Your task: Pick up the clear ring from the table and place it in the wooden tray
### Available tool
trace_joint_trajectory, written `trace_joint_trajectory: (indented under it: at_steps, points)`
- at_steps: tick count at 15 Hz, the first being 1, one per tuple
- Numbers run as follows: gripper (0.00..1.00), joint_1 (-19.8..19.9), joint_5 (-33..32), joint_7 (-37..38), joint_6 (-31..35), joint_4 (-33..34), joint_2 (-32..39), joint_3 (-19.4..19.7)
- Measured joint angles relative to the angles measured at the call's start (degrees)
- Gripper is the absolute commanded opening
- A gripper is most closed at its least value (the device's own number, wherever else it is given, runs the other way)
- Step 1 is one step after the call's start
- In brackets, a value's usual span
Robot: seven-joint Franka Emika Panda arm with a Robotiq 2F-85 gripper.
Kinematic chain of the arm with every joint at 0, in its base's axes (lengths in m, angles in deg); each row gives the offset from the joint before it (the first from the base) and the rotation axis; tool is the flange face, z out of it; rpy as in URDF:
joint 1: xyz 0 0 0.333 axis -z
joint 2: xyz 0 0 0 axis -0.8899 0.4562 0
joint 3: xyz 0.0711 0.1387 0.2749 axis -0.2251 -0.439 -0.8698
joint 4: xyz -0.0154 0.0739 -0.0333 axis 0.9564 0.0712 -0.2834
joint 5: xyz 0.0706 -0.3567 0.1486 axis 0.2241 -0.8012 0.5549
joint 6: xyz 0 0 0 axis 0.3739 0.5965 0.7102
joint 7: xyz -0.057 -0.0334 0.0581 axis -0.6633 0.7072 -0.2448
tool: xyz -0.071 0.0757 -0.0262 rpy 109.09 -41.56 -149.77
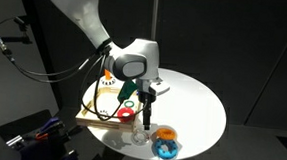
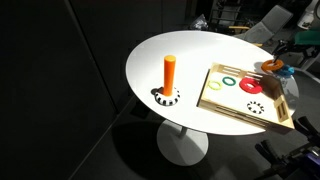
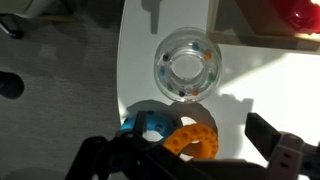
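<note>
Wrist view: my end effector [image 3: 192,142], jaws spread wide, hangs over the small transparent plastic ring [image 3: 190,65], lying on the white round bench [image 3: 270,85] just outside the shallow square light-wood tray [image 3: 255,18].

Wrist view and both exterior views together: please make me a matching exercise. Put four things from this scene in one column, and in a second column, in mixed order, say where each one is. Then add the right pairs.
Things
1. clear ring
2. red ring
3. orange peg
4. blue ring

Places
A. upright on a black and white base, apart from the wooden tray
B. against an orange ring
C. inside the wooden tray
D. by itself on the white table, just outside the tray's rim

Pairs: 1-D, 2-C, 3-A, 4-B
</note>
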Motion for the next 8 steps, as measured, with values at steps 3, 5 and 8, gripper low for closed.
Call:
trace_joint_trajectory:
  at_steps: [3, 5, 8]
  points:
    - [1.00, -1.40, 2.05, 0.00, 1.80, 1.23, 2.55, 0.41]
    - [1.00, -2.35, 3.24, 0.00, 2.61, 1.71, 3.96, 0.69]
    - [1.00, -3.37, 5.33, 0.00, 2.91, 2.17, 5.60, 0.89]
